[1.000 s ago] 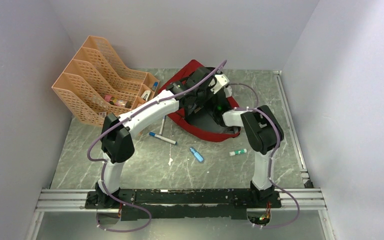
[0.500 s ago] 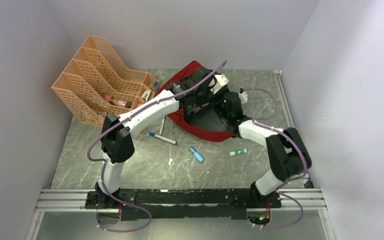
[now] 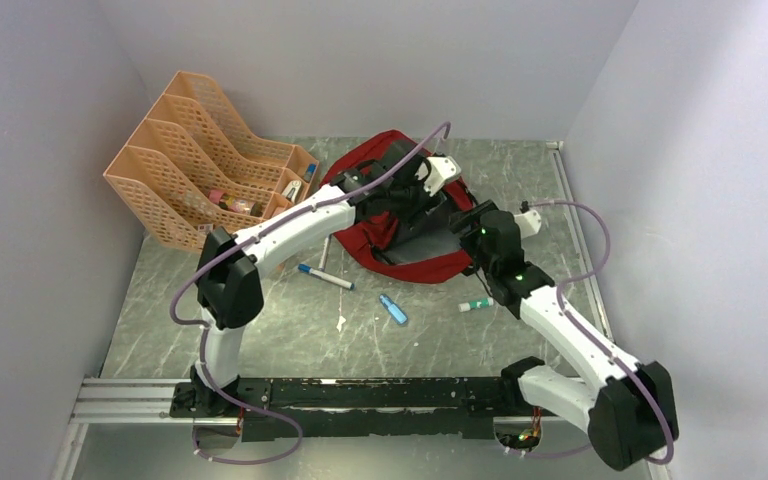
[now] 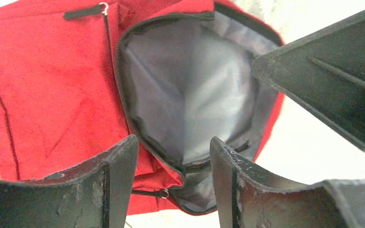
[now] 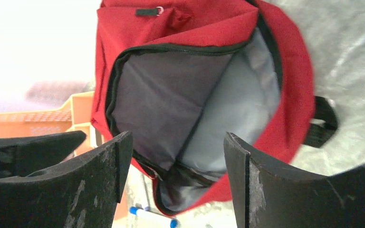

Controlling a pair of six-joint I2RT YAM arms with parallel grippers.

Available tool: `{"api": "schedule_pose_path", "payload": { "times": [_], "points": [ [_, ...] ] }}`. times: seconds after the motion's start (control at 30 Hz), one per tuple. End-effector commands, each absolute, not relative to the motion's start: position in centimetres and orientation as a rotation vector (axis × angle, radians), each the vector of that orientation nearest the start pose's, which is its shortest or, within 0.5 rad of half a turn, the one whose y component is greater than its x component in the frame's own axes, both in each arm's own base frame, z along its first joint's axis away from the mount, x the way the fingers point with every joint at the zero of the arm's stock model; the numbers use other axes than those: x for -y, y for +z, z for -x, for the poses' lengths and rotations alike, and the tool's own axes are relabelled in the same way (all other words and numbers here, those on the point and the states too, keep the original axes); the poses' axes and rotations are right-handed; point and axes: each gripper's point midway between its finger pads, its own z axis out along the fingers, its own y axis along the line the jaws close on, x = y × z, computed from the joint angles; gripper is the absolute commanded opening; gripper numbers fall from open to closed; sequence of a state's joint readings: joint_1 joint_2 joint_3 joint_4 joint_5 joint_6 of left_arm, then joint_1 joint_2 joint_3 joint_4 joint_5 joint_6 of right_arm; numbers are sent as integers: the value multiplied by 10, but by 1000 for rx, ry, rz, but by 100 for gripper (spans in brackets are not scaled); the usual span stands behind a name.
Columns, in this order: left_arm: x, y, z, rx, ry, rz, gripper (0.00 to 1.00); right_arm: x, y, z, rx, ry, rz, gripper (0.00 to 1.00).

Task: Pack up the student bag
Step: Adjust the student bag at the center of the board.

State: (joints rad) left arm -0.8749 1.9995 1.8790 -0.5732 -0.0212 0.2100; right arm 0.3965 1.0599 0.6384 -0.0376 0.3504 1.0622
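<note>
The student bag (image 3: 415,268) lies at the back middle of the table, dark red, its zip mouth gaping onto grey lining (image 4: 190,95). My left gripper (image 3: 438,190) hovers over the mouth, open; in the left wrist view the left gripper (image 4: 173,156) has the bag's black-zipped rim (image 4: 171,166) below its gap, not pinched. My right gripper (image 3: 467,226) hangs at the bag's right side, open and empty. In the right wrist view the right gripper (image 5: 176,152) looks down into the lining (image 5: 195,109). One right finger (image 4: 328,71) shows in the left wrist view.
An orange mesh file rack (image 3: 200,170) stands at the back left. Loose on the table in front of the bag lie a blue-capped marker (image 3: 325,277), a blue tube (image 3: 393,308), a green-capped stick (image 3: 476,305) and a white scrap (image 3: 341,322).
My left gripper has opened; the bag has sagged flatter. The right arm has swung its elbow out to the lower right, and its gripper has drawn back to the bag's right edge.
</note>
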Motion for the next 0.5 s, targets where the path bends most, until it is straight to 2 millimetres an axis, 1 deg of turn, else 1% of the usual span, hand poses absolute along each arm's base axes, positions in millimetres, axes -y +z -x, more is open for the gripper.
{"api": "schedule_pose_path", "payload": {
  "times": [0.0, 0.07, 0.1, 0.17, 0.2, 0.33, 0.47],
  "points": [
    [430, 253, -342, -1805, -574, -1108, 63, -80, 154, -311, -1908, 369, -876, 72],
    [424, 256, -346, -1808, -644, -1050, 65, -72, 158, -306, -1910, 317, -854, 73],
    [418, 253, -351, -1833, -690, -1000, 65, -70, 161, -304, -1907, 303, -837, 73],
    [406, 251, -363, -1864, -756, -917, 65, -69, 166, -303, -1911, 292, -798, 73],
    [395, 250, -373, -1884, -767, -860, 65, -70, 170, -303, -1912, 295, -784, 73],
    [372, 240, -391, -1929, -723, -765, 66, -79, 184, -304, -1924, 345, -708, 73],
    [350, 219, -404, -2005, -593, -703, 68, -84, 194, -305, -1915, 369, -673, 73]
  ]
}}
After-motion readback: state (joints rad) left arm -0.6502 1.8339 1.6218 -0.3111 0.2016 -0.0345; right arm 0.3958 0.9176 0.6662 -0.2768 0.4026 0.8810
